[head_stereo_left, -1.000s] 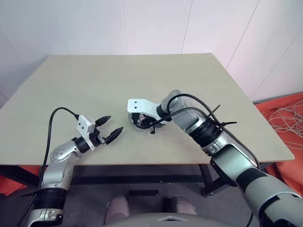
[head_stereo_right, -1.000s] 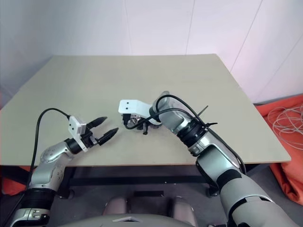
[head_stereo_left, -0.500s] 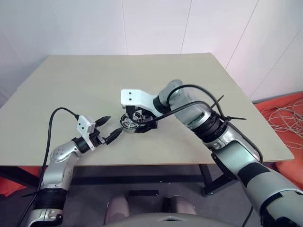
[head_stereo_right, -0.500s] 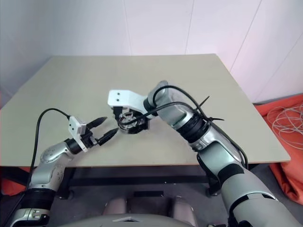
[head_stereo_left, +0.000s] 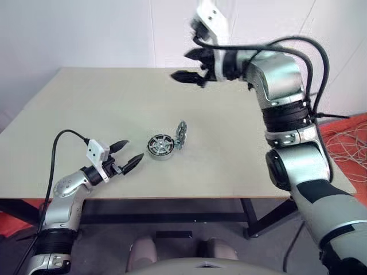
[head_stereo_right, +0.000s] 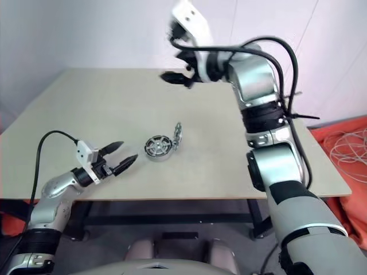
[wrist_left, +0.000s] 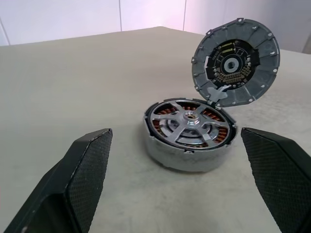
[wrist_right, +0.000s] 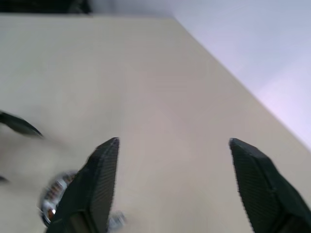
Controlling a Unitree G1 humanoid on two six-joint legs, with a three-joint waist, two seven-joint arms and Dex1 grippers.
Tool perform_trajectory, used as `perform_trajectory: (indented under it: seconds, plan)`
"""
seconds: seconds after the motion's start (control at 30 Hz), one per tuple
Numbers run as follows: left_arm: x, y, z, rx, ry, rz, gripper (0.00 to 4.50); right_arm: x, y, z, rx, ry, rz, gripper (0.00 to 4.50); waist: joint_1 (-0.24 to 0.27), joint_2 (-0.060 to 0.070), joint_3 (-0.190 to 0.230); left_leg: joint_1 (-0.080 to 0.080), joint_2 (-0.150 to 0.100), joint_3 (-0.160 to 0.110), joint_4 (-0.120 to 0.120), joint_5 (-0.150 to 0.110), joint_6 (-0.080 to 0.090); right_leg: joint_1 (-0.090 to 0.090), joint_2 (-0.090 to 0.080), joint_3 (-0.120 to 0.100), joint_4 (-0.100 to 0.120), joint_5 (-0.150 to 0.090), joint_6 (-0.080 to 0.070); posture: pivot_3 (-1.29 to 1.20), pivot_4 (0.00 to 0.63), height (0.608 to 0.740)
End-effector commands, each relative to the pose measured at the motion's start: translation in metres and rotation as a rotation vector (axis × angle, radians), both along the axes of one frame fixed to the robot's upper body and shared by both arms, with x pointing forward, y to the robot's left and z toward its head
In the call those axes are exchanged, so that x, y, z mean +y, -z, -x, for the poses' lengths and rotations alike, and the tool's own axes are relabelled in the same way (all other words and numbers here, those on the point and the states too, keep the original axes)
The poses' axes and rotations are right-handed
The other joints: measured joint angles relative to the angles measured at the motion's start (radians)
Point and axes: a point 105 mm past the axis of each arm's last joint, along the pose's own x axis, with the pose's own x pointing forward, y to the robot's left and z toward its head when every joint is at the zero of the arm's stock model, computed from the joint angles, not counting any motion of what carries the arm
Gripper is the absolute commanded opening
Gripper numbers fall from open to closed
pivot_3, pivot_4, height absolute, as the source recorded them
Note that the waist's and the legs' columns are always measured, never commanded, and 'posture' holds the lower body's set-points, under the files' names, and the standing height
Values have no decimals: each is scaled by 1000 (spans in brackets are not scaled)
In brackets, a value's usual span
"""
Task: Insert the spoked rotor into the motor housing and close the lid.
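The left hand (head_stereo_left: pixel 131 154) hovers open just above the tabletop (head_stereo_left: pixel 86 103), the motor housing (wrist_left: pixel 189 141) just ahead of its fingertips, the spoked rotor (wrist_left: pixel 188 121) seated inside, the lid (wrist_left: pixel 236 60) upright. The right hand (head_stereo_left: pixel 192 65), open and empty, hangs high above them.

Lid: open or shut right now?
Open. The lid stands upright on its hinge at the edge of the motor housing, with the spoked rotor seated inside and exposed.

Beige table (head_stereo_left: pixel 86 97), white panelled wall (head_stereo_left: pixel 103 28), orange cloth (head_stereo_left: pixel 351 129) with pale cables (head_stereo_left: pixel 344 137) on floor
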Motion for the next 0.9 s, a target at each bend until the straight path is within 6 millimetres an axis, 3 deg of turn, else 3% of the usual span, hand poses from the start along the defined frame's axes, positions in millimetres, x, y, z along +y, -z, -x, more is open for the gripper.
perform_trajectory:
  seconds: [0.03, 0.17, 0.3, 0.4, 0.57, 0.7, 0.9]
  plan:
    - [14, -16, -2, -50, -24, -9, 4500, -33, 40, -5, 0, 84, 92, 2878, 2, 0, 0, -1, 0, 1, 0, 0, 0, 0, 0, 0, 0, 0, 0, 0, 0, 740]
    - [21, -18, -2, -51, -36, -17, 4500, -44, 100, 11, 87, 59, 184, 1410, 3, 1, 0, -9, -1, 2, -2, 0, 0, -10, 0, 1, 7, 1, -1, 0, 0, 740]
    - [26, -19, -3, -51, -49, -20, 4500, -33, 136, 32, 147, -31, 216, 28, 0, 2, 0, -14, 0, 3, -7, 0, -1, -15, 1, 0, 7, 1, -7, 0, 0, 740]
    - [27, -19, -3, -50, -52, -23, 4500, -17, 143, 42, 164, -94, 194, 28, 0, 2, 0, -13, 0, 3, -7, 0, -1, -14, 1, 0, 7, -1, -4, 0, 0, 740]
    - [27, -20, -1, -54, -59, -22, 4500, 22, 129, 57, 168, -222, 95, 28, 4, 1, 0, -6, 0, 3, -6, 0, -2, -10, 1, 0, 6, -1, -4, 0, 0, 740]
    - [27, -20, 1, -56, -63, -20, 4500, 45, 127, 58, 154, -249, 71, 28, 1, 1, 0, -3, 0, 3, -6, 1, -3, -8, 1, 0, 6, -2, -3, 0, 0, 740]
    - [28, -19, 2, -54, -66, -22, 4500, 63, 124, 51, 117, -245, 61, 28, 0, 1, 0, -3, 0, 2, -6, 1, -3, -7, 0, 1, 5, -2, -3, 0, 0, 740]
